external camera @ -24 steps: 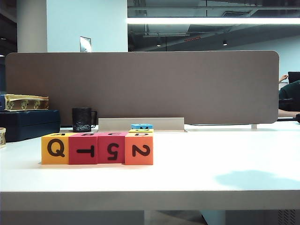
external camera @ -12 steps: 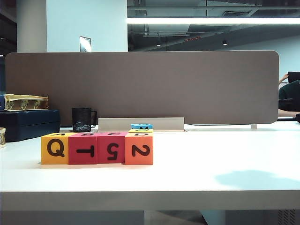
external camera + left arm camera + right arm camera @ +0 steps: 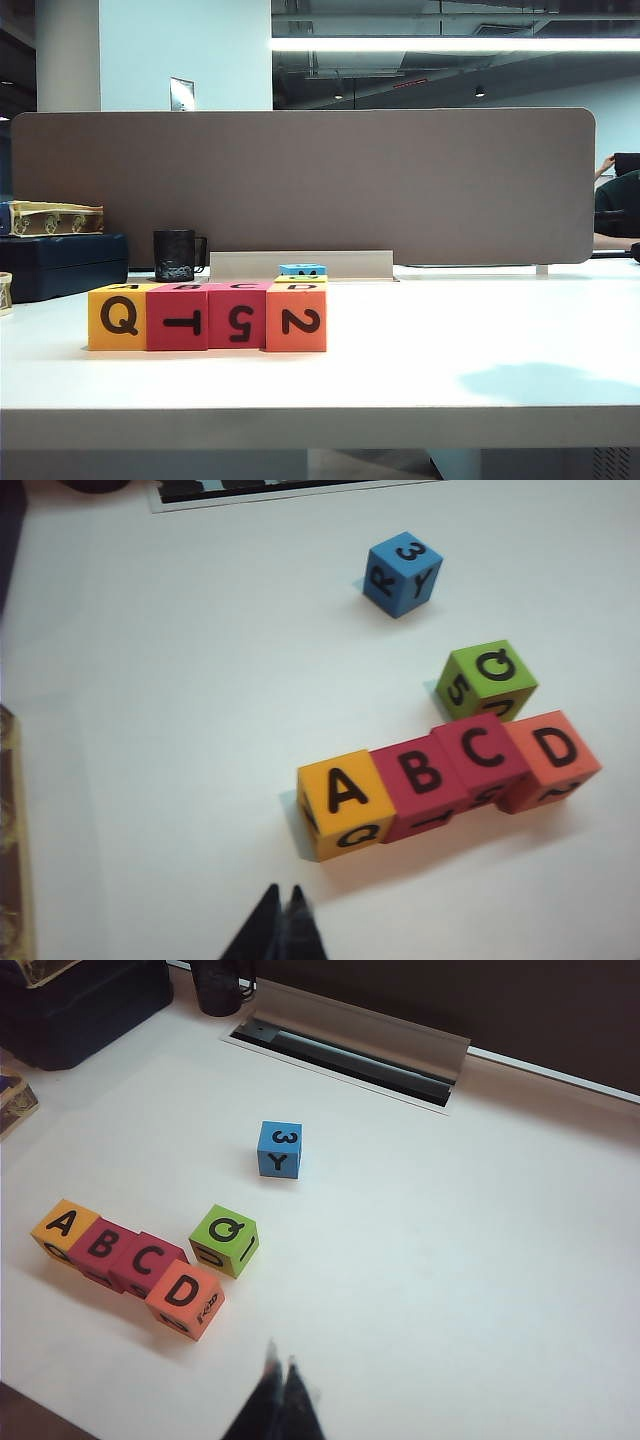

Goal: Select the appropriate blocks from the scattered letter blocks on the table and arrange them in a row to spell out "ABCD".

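Note:
Four blocks stand side by side in a row on the white table (image 3: 420, 350): yellow block (image 3: 118, 317) (image 3: 338, 805) (image 3: 62, 1228) with A on top, pink-red block (image 3: 178, 318) (image 3: 421, 778) (image 3: 100, 1247) with B, second pink-red block (image 3: 238, 316) (image 3: 482, 753) (image 3: 147, 1261) with C, orange block (image 3: 296, 318) (image 3: 551, 757) (image 3: 185, 1297) with D. Their front faces read Q, T, 5, 2. My left gripper (image 3: 282, 892) hovers shut and empty in front of the yellow block. Well off to the orange end, my right gripper (image 3: 280, 1358) is shut and empty. Neither arm shows in the exterior view.
A lime-green block (image 3: 487, 678) (image 3: 225, 1240) sits just behind the row's C and D end. A blue block (image 3: 402, 573) (image 3: 279, 1149) (image 3: 303, 269) lies farther back. A black mug (image 3: 176, 255), a dark box (image 3: 60, 263) and a brown partition (image 3: 300, 185) line the far edge.

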Controlling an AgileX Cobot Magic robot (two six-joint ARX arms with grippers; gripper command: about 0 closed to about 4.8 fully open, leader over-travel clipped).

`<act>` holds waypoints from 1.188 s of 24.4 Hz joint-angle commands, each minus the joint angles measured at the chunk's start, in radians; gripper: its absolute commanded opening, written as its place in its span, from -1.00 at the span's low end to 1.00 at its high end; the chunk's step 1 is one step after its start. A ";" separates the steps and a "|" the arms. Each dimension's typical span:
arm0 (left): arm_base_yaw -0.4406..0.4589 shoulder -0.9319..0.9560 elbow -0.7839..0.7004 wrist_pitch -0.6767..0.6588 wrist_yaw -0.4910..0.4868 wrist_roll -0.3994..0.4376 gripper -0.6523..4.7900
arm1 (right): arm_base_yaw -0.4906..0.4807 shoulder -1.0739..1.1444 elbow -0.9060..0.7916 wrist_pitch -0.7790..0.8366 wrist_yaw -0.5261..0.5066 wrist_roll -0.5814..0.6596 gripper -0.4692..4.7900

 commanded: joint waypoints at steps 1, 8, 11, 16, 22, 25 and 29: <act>0.004 -0.035 -0.044 0.091 -0.060 0.001 -0.78 | 0.000 -0.001 0.003 0.010 0.004 0.000 -0.82; 0.095 -0.268 -0.364 0.457 -0.061 -0.100 -0.78 | 0.000 -0.001 0.003 0.009 0.004 0.000 -0.82; 0.115 -0.385 -0.493 0.483 -0.069 -0.103 -0.78 | 0.000 -0.001 0.003 0.010 0.004 0.000 -0.82; 0.117 -0.508 -0.630 0.486 -0.088 -0.109 -0.78 | 0.000 -0.001 0.003 0.010 0.004 0.000 -0.82; 0.117 -0.616 -0.710 0.485 -0.089 -0.108 -0.78 | 0.000 -0.001 0.003 0.010 0.004 0.000 -0.82; 0.117 -0.644 -0.729 0.484 -0.096 -0.108 -0.78 | 0.000 -0.001 0.003 0.010 0.004 0.000 -0.82; 0.117 -0.672 -0.729 0.428 -0.124 -0.106 -0.78 | 0.001 -0.001 0.003 0.010 0.004 0.000 -0.82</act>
